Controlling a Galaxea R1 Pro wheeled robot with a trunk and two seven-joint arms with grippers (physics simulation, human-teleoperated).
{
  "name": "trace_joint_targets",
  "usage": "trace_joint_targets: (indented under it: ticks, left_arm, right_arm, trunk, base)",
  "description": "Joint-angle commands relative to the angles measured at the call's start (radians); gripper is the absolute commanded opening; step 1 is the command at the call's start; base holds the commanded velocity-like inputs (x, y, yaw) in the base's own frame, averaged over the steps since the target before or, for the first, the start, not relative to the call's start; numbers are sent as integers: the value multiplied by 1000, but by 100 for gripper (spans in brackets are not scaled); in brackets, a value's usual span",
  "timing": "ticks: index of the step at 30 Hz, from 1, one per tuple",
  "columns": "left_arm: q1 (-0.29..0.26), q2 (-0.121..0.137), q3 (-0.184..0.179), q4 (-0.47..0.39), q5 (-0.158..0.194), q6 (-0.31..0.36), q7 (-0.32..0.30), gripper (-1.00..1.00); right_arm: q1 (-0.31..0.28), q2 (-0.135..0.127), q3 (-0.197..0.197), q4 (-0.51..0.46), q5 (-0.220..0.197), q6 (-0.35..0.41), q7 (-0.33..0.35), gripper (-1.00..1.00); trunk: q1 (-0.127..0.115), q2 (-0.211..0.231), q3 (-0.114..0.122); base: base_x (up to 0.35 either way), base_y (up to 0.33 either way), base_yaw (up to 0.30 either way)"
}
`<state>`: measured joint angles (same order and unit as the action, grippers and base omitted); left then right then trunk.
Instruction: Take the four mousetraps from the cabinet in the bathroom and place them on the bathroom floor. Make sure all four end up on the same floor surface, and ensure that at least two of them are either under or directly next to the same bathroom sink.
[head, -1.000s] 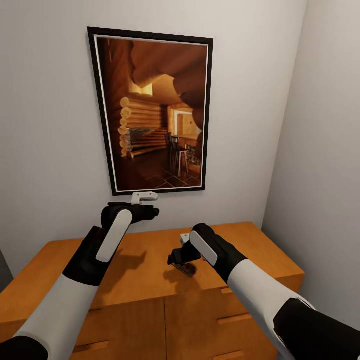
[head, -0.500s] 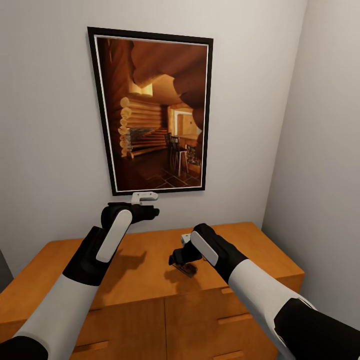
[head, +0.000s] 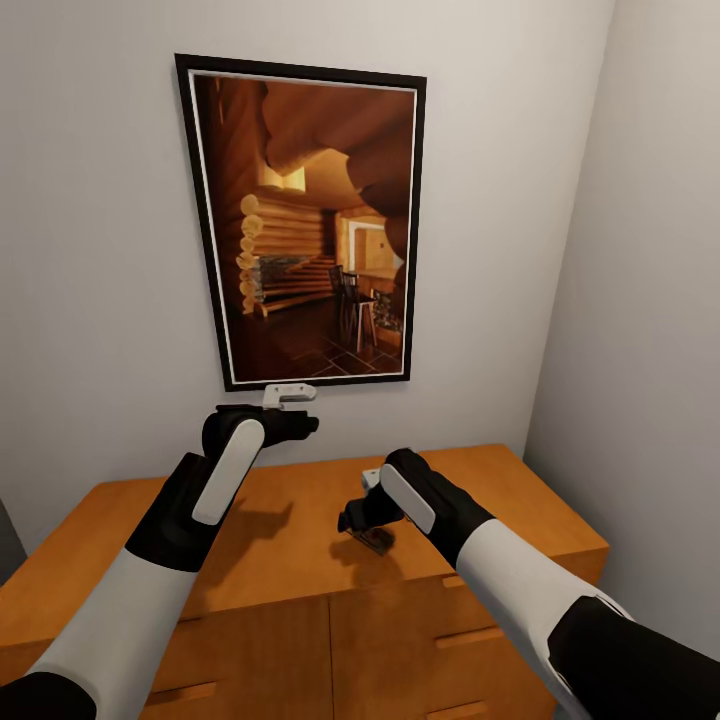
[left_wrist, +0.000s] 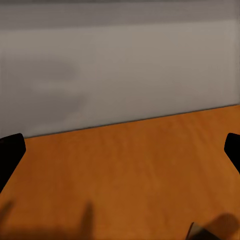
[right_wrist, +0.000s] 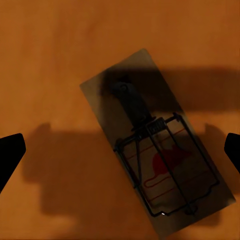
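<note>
One mousetrap lies flat on the top of the orange-brown cabinet, near its front edge. In the right wrist view the mousetrap shows a dark base, a wire frame and a red mark. My right gripper hovers just above it, open, with its dark fingertips spread wide on either side and not touching it. Over the cabinet top to the left, my left gripper is held higher, open and holding nothing. A corner of the mousetrap also shows in the left wrist view.
A large framed picture of a log cabin interior hangs on the wall behind the cabinet. A side wall stands close on the right. Drawer fronts with slot handles face me below the top.
</note>
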<state>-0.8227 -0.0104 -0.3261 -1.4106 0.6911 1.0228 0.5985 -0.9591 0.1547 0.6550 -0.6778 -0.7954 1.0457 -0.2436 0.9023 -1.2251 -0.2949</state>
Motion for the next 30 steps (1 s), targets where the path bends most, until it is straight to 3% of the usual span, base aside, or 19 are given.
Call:
trace_joint_targets:
  ticks: [1, 13, 30]
  left_arm:
    - [-1, 0, -1, -1, 10, 2, 10, 100]
    - [-1, 0, -1, -1, 10, 2, 10, 100]
    - [-1, 0, -1, -1, 10, 2, 10, 100]
  right_arm:
    - [-1, 0, 3, -1, -10, 1, -10, 100]
    - [-1, 3, 100, 53, -12, 1, -5, 100]
    - [-1, 3, 116, 83, -12, 1, -2, 100]
  trunk:
    - [0, -1, -1]
    - [0, -1, -1]
    - [0, -1, -1]
  base:
    - [0, 0, 0]
    - [0, 0, 0]
    - [0, 0, 0]
